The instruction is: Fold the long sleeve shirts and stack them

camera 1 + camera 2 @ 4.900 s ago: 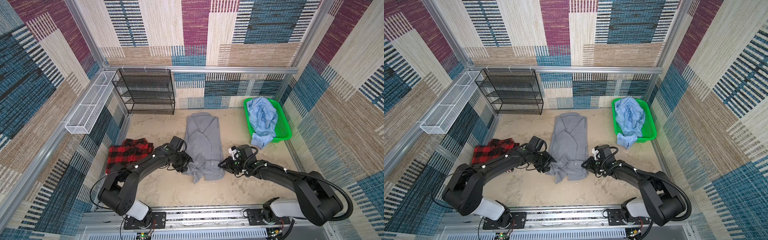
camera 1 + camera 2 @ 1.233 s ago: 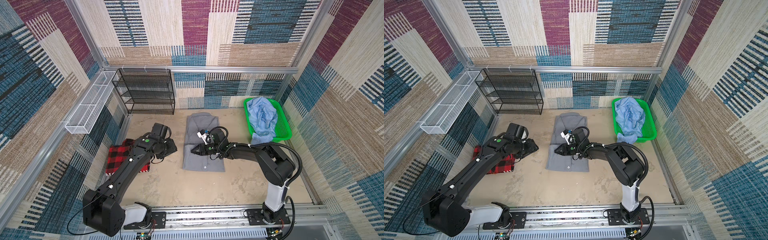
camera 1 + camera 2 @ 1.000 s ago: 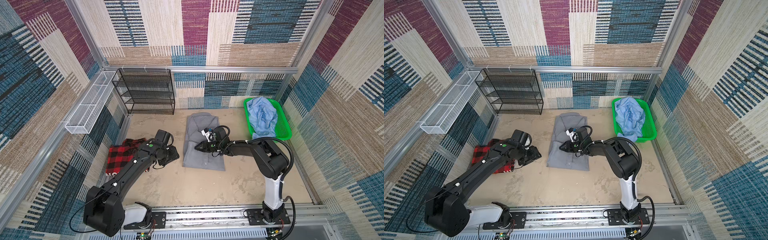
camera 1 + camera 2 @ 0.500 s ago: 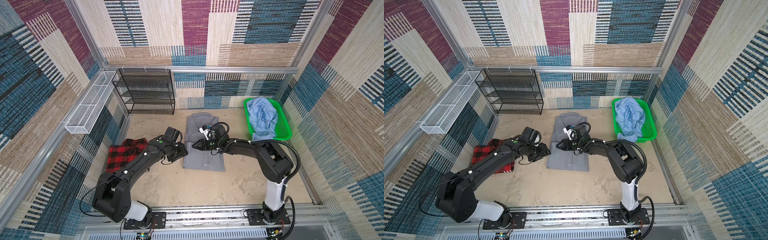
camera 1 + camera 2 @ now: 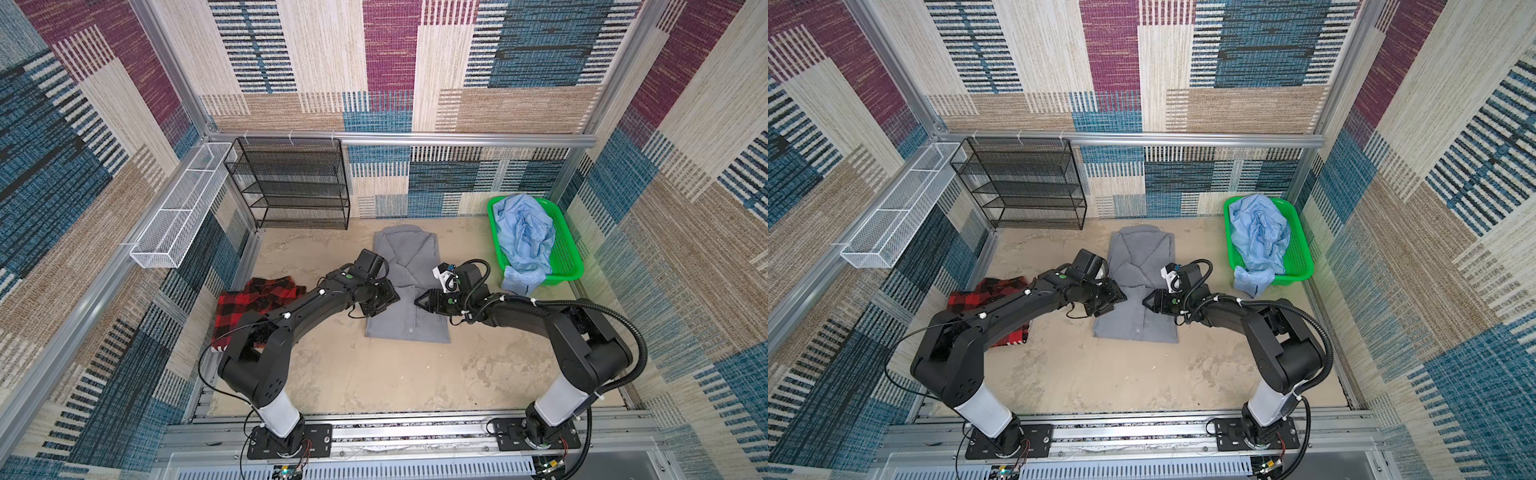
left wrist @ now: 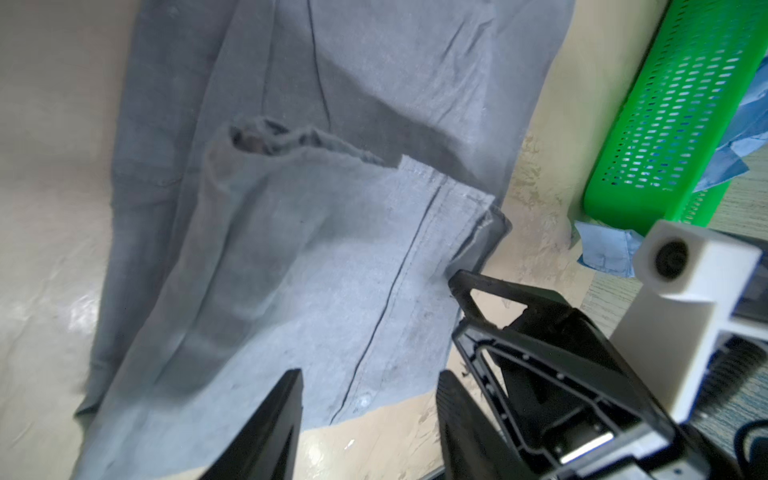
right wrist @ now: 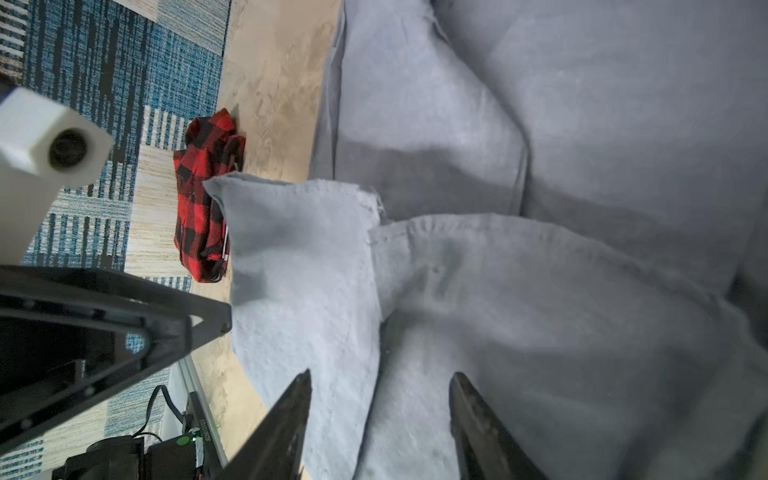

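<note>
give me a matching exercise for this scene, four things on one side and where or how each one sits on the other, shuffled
1. grey shirt
2. plaid shirt
3. light blue shirt
4. black wire rack

a. crumpled in the green basket
b. standing at the back
c. lying flat in the middle
d. bunched at the left side

Pairs: 1-c, 2-d, 3-a, 4-b

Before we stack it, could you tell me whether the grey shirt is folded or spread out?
Folded: the grey shirt lies as a compact rectangle, no sleeves sticking out, its hem edge doubled up over the middle.
</note>
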Tool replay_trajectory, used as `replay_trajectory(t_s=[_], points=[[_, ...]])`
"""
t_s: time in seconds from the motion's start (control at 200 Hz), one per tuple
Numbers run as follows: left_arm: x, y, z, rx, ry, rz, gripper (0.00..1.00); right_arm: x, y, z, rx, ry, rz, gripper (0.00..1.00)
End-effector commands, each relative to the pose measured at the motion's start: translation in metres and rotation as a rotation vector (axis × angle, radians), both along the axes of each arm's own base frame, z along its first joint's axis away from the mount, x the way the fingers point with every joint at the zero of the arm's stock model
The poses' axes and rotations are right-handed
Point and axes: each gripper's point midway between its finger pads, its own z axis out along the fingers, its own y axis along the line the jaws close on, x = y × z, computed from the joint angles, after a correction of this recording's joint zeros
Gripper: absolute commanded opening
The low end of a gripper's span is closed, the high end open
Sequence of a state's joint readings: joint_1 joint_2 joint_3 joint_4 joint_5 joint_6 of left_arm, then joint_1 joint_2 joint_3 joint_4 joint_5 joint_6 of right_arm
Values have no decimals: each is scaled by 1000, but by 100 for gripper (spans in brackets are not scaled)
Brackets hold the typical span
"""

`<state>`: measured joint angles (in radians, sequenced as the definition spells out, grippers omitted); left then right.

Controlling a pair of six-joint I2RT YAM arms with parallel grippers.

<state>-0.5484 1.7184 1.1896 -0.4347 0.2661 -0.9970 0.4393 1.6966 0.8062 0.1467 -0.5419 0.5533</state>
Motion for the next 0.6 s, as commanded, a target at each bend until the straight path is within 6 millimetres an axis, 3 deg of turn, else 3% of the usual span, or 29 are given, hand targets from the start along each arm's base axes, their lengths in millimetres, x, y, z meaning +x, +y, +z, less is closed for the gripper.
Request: replay_trajectory(t_s=[0.0, 0.195, 0.406, 0.511, 0.591], points=[[12, -2, -17, -10, 37, 18, 56, 13, -1, 2, 51, -39, -22, 54], [32, 17, -56, -33, 104, 77, 54, 18, -6, -12, 20, -18, -49, 54], [21, 21, -78, -35, 140, 79, 54, 15, -9, -26, 0, 14, -52, 53], [4, 35, -76, -3, 144, 93, 54, 10, -12, -10, 4, -20, -52, 53], [-12, 46, -71, 8, 145, 112, 55, 7, -17, 13, -4, -77, -60, 54]])
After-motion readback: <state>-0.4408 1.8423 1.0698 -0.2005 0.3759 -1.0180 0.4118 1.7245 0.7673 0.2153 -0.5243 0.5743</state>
